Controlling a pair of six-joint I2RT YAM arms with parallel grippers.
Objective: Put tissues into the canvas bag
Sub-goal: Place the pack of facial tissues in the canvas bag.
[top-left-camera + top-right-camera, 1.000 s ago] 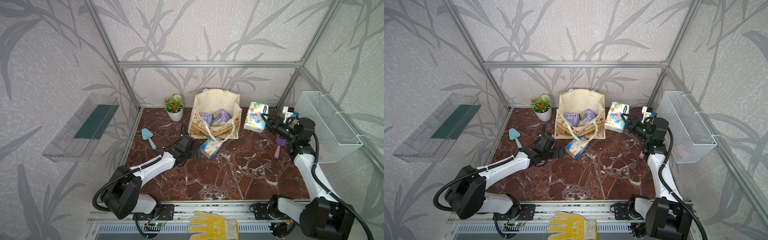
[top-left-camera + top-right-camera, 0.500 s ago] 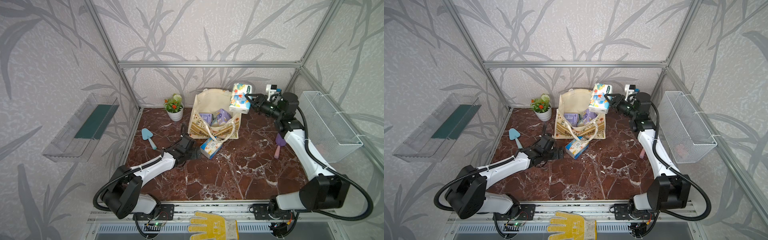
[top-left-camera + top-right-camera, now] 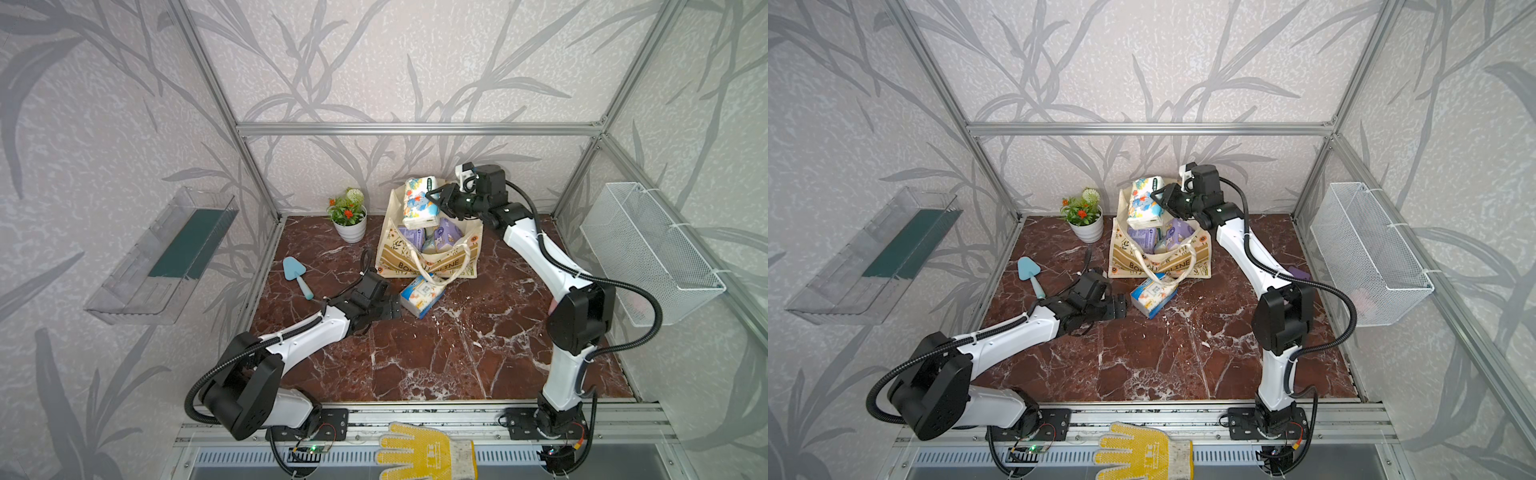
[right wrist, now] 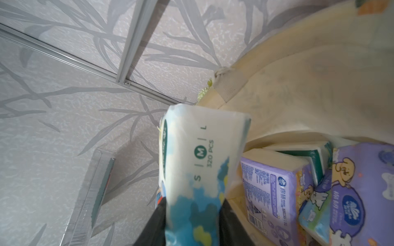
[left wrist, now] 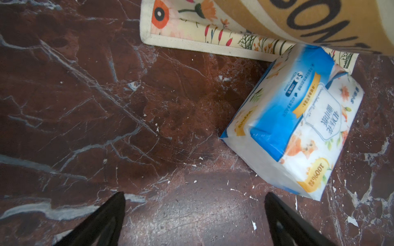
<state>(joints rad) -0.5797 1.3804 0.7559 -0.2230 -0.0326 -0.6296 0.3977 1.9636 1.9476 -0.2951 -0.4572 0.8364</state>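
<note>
The cream canvas bag (image 3: 399, 257) (image 3: 1129, 259) stands open at the back of the marble floor. Inside lie two purple tissue packs (image 4: 270, 191) (image 4: 362, 191) and a green-white one (image 4: 307, 153). My right gripper (image 3: 436, 199) (image 4: 193, 204) is shut on the cartoon-print tissue pack (image 3: 419, 203) (image 3: 1144, 203) (image 4: 198, 166), holding it upright above the bag's mouth at its left rear. A blue-white pack (image 3: 422, 293) (image 5: 298, 127) lies on the floor against the bag's front, under a handle loop. My left gripper (image 3: 395, 305) (image 5: 195, 196) rests open and empty just left of it.
A potted plant (image 3: 349, 216) stands left of the bag. A blue toy shovel (image 3: 297, 270) lies at the left, a purple one (image 3: 1300, 273) behind the right arm. A wire basket (image 3: 648, 249) hangs on the right wall, a clear tray (image 3: 166, 257) on the left.
The right arm lifted the cartoon-print pack from the floor right of the bag and carried it up and left to above the bag's mouth. The left arm stayed put.
</note>
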